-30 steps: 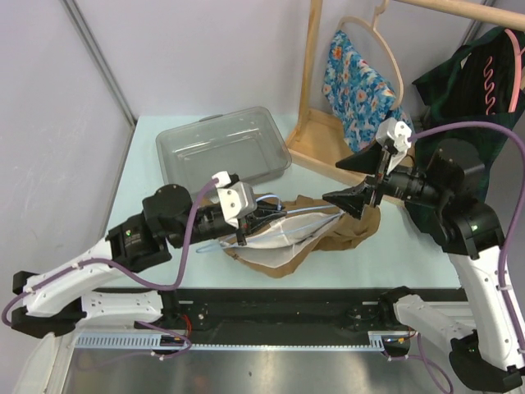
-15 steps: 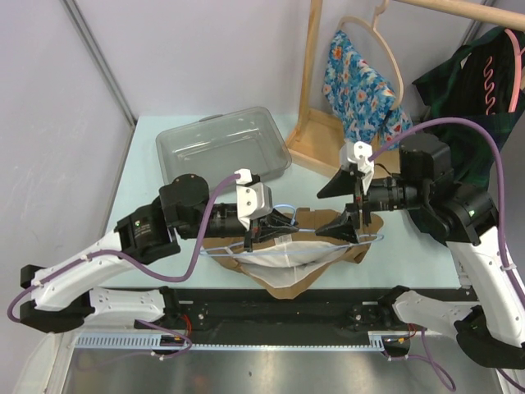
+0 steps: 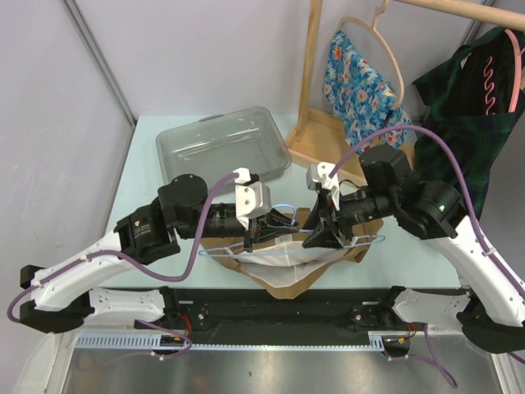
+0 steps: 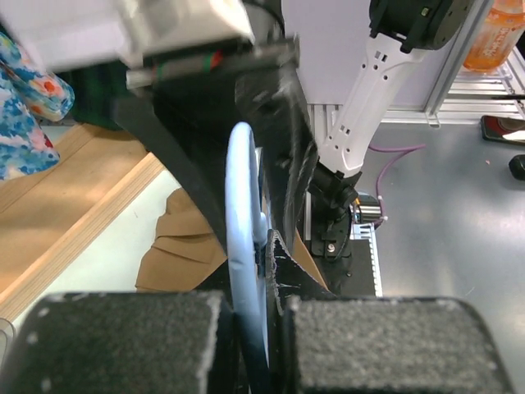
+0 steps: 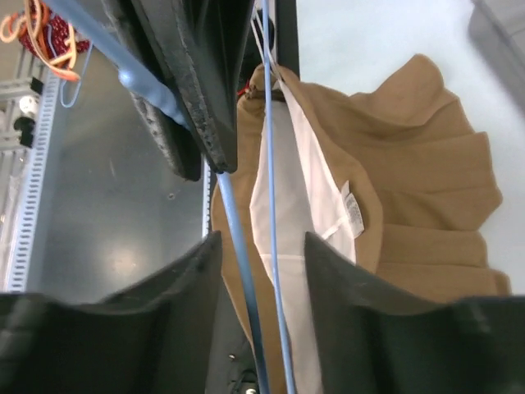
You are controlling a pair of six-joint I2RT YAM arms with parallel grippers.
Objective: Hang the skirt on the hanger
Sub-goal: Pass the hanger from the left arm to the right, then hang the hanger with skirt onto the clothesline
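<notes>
Inside the skirt (image 5: 426,164), a small white tag (image 5: 354,211), print unreadable.

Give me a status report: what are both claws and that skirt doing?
Left gripper shut on light-blue wire hanger. Right gripper open, straddling its wire. Tan pleated skirt bunched beneath. Clear plastic tub stands apart.

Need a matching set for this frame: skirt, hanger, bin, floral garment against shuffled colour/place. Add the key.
1. skirt
2. hanger
3. bin
4. floral garment

A. clear, towards the far side of the table
B. light blue wire, pinched in the left hand
C. hanging at the wooden rack
D. tan with a white lining

Pairs: 1-D, 2-B, 3-A, 4-C
</notes>
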